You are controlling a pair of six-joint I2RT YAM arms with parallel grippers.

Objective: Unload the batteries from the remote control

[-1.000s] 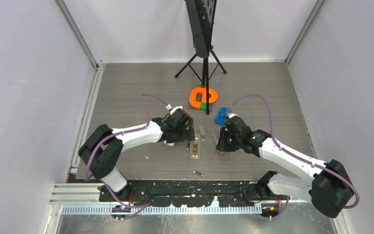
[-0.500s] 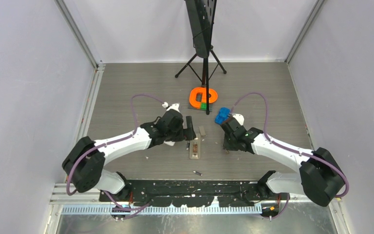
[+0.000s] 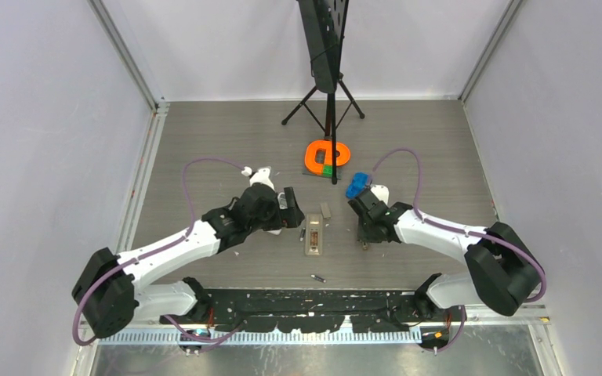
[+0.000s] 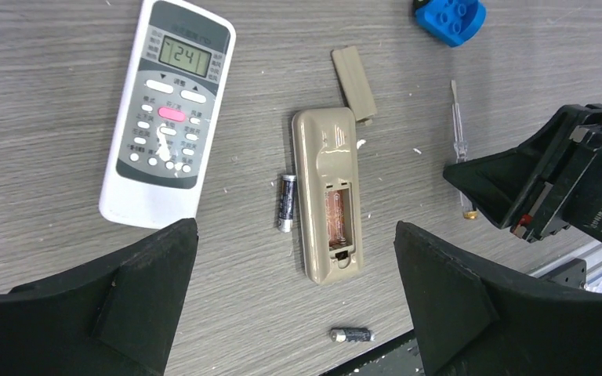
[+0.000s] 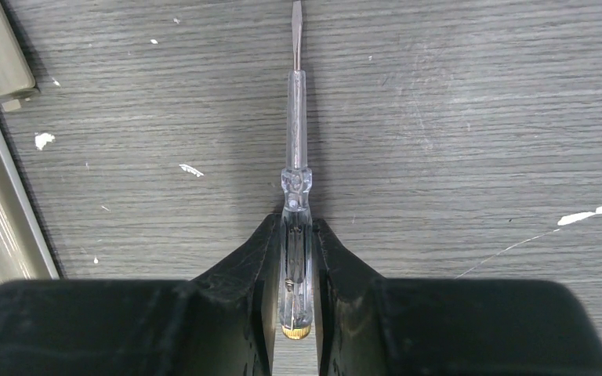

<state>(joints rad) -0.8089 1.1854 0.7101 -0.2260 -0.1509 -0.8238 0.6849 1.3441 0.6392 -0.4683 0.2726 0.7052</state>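
From high up behind the two arm bases, the overhead camera stares steeply down, far enough back to take in the whole grey surface (image 3: 204, 141), both arms and the side walls. The left wrist camera hangs some way above the surface, facing down past the left tool (image 4: 295, 227) (its fingers frame the bottom corners). It takes in the beige remote (image 4: 325, 172), the clear screwdriver (image 4: 458, 125) and the right tool (image 4: 470, 192). The right wrist camera sits very close to the surface, sighting along that screwdriver from behind its own fingers. All three views share the patch of surface between the beige remote and the screwdriver.
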